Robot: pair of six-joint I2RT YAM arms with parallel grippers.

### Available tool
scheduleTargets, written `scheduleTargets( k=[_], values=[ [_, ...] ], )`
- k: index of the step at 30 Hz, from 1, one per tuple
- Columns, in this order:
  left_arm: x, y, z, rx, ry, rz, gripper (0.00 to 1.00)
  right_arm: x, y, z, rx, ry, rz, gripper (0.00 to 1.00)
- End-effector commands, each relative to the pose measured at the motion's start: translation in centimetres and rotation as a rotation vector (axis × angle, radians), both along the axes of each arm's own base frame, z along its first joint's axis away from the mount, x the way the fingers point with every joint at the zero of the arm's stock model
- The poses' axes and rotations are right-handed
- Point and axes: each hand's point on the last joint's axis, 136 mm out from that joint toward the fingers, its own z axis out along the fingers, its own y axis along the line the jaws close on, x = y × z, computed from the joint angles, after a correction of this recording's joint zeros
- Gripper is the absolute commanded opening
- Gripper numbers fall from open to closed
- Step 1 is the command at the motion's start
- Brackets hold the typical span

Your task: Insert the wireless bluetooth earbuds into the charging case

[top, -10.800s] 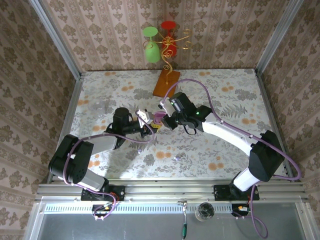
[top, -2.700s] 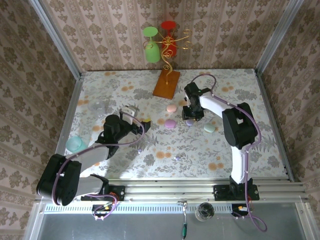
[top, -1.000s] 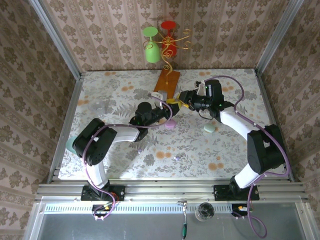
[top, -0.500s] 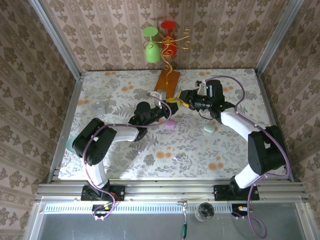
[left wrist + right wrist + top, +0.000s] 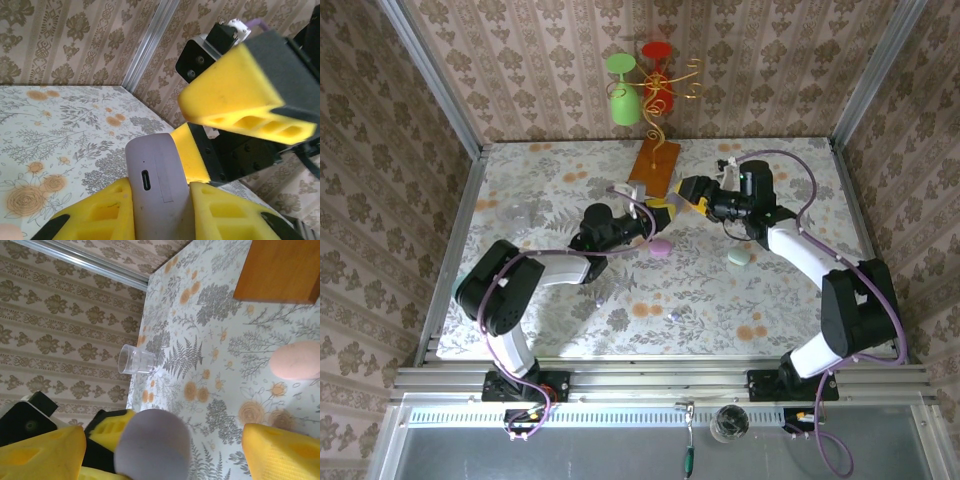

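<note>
The charging case point(image 5: 155, 165), a smooth lavender pebble with a port on its end, is held above the table by my left gripper point(image 5: 160, 187), whose yellow fingers are shut on its sides. My right gripper point(image 5: 165, 440) stands open, and its yellow fingers point(image 5: 40, 452) are spread wide to either side of the case point(image 5: 150, 450) without touching it. In the top view the left gripper point(image 5: 648, 222) and the right gripper point(image 5: 682, 196) meet nose to nose in front of the wooden stand. The earbuds are too small to make out.
A pink oval case point(image 5: 295, 361) lies on the floral tabletop, with a purplish case point(image 5: 660, 248) and a mint case point(image 5: 739, 258) nearer the front. A wooden stand point(image 5: 652, 165) holding coloured glasses is right behind the grippers. A clear cup point(image 5: 517, 212) stands at the left.
My right gripper has opened its jaws wide and drawn back slightly to the right. The left gripper has taken hold of the lavender case and has shifted a little to the left.
</note>
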Motion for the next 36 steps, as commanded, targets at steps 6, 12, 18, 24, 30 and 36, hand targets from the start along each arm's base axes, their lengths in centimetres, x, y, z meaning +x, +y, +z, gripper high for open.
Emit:
scheduleTargets(
  k=[6,12,18,24,30,36],
  values=[
    [-3.1,0.6,2.4,-0.129,0.179,-0.16,0.23,-3.7,-0.9,3.7,-0.018,-0.309,0.221,0.83],
    [-4.4,0.7,3.7,-0.236,0.243,-0.256,0.23,-4.8,-0.1,4.1,0.071,-0.288,0.337,0.8],
    [-5.1,0.5,4.5,-0.236,0.21,-0.274,0.24,-5.0,1.0,4.1,0.162,-0.261,0.401,0.79],
    [-4.5,0.3,4.8,-0.259,0.247,-0.274,0.24,-5.8,2.3,4.4,0.208,-0.273,0.46,0.73],
    [-3.9,0.2,4.9,-0.278,0.289,-0.273,0.24,-5.5,2.5,4.3,0.232,-0.238,0.47,0.6],
    [-3.1,0.5,4.5,-0.29,0.308,-0.234,0.24,-5.0,2.6,4.0,0.246,-0.22,0.463,0.48]
  ],
)
